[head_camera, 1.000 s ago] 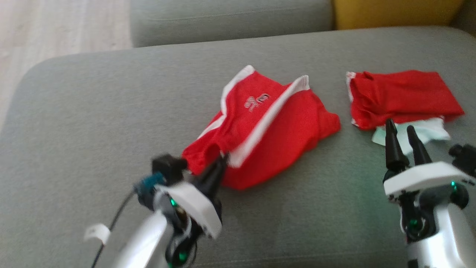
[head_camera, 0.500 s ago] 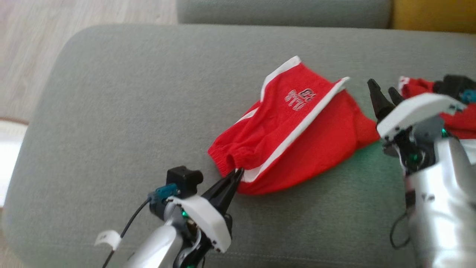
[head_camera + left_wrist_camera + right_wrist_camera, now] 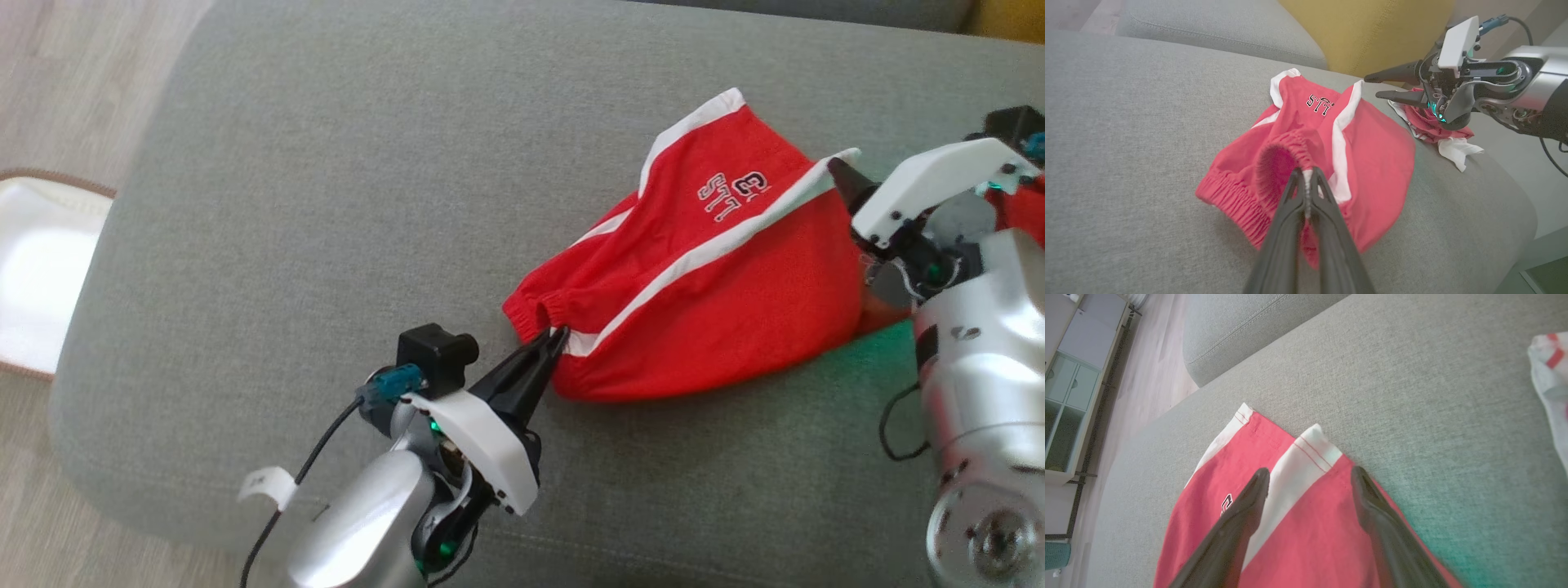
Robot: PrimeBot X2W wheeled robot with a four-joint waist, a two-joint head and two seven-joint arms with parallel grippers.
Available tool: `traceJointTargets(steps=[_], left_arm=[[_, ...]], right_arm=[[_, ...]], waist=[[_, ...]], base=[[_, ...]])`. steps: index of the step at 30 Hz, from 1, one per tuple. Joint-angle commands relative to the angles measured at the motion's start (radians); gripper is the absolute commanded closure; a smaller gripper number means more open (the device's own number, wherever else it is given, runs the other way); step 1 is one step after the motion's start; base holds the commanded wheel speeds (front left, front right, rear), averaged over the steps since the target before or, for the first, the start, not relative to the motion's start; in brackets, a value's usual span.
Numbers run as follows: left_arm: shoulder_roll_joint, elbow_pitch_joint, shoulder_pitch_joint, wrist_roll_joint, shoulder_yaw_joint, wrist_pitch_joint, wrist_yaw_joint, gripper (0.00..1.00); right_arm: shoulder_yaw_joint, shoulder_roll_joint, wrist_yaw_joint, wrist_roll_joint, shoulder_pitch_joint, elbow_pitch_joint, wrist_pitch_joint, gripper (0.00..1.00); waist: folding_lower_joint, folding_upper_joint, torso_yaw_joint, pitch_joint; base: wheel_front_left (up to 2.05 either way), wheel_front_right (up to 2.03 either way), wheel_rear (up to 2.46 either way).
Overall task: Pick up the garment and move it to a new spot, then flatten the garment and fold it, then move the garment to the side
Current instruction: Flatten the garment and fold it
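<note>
**Left has the waistband, right not on the hem yet**

Head: shorts (image 3: 718, 286) lie crumpled on the sofa (image 3: 326, 204), right of frame centre. Left hand (image 3: 558, 335), lower centre, is clenched on the elastic waistband (image 3: 531, 309). Right hand (image 3: 841, 173) is at the right edge with its tips at the leg hem. Its spread is hard to read here.

Left wrist: left hand (image 3: 1305, 173) at bottom centre, fingers pinched together with red waistband cloth between them. Right hand (image 3: 1372, 86) at upper right, released, nothing in it, hovering by the far hem. A second pile (image 3: 1437, 126) of red and white cloth lies just past it.

Right wrist: right hand (image 3: 1310, 473) spread wide, straddling the white stripe (image 3: 1298, 465) at the hem, lower centre. Can't tell if it touches the cloth.

My read is this is the start of flattening, with one end held and the other not. Next, right should drop onto the hem corner, close on both layers, then the two hands pull apart to tension the shorts flat. It should stay clear of the pile.
</note>
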Motion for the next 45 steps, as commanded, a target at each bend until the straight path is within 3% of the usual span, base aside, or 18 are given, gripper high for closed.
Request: traceJointTargets(steps=[1, 16, 33, 34, 35, 45], left_arm=[[-0.001, -0.022, -0.047, -0.012, 0.019, -0.018, -0.004, 1.00], [-0.007, 0.022, -0.097, -0.045, -0.046, -0.070, -0.001, 1.00], [-0.007, 0.032, -0.160, -0.104, -0.138, -0.102, 0.018, 1.00], [-0.007, 0.033, -0.164, -0.107, -0.142, -0.103, 0.018, 1.00], [-0.007, 0.035, -0.167, -0.110, -0.145, -0.105, 0.019, 1.00], [-0.004, 0.066, -0.183, -0.123, -0.135, -0.121, 0.030, 1.00]], right_arm=[[-0.003, -0.001, -0.001, -0.020, -0.061, -0.011, 0.005, 0.00], [-0.129, -0.021, -0.001, -0.266, -0.175, 0.124, -0.047, 0.00], [-0.353, -0.013, -0.001, -0.457, -0.227, 0.128, -0.034, 0.00], [-0.363, -0.011, -0.001, -0.467, -0.230, 0.126, -0.030, 0.31], [-0.372, -0.009, -0.001, -0.476, -0.232, 0.125, -0.029, 0.97], [-0.423, 0.010, -0.001, -0.494, -0.251, 0.135, -0.095, 1.00]], waist=[[0.0000, 0.0000, 0.009, 0.007], [0.0000, 0.0000, 0.041, 0.048], [0.0000, 0.0000, 0.081, 0.089], [0.0000, 0.0000, 0.083, 0.091], [0.0000, 0.0000, 0.085, 0.093], [0.0000, 0.0000, 0.071, 0.078]], base=[[0.00, 0.00, 0.00], [0.00, 0.00, 0.00], [0.00, 0.00, 0.00], [0.00, 0.00, 0.00], [0.00, 0.00, 0.00], [0.00, 0.00, 0.00]])
